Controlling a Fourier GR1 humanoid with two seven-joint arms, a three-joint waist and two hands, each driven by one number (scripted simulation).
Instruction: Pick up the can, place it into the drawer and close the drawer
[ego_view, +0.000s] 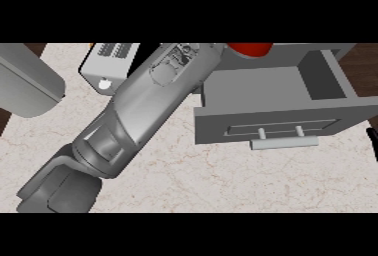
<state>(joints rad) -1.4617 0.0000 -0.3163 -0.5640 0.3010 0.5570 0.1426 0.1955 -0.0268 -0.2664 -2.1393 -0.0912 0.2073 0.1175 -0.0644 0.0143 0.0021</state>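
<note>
My left forearm (140, 110) rises from the lower left to the top middle of the head view, and its hand is cut off by the top edge. Right beside the forearm's far end, a red can (249, 48) shows partly at the top edge, above the back of the grey drawer (325, 75). I cannot see what holds the can. The drawer stands pulled out, its inside bare where visible, its front panel and bar handle (284, 142) facing me. A thin black sliver of my right hand (372, 142) shows at the right edge, beside the drawer front.
A white boxy appliance (107, 62) sits at the back left, partly behind the forearm. A large rounded grey object (26, 80) fills the far left. The marble counter (244, 180) spreads in front of the drawer.
</note>
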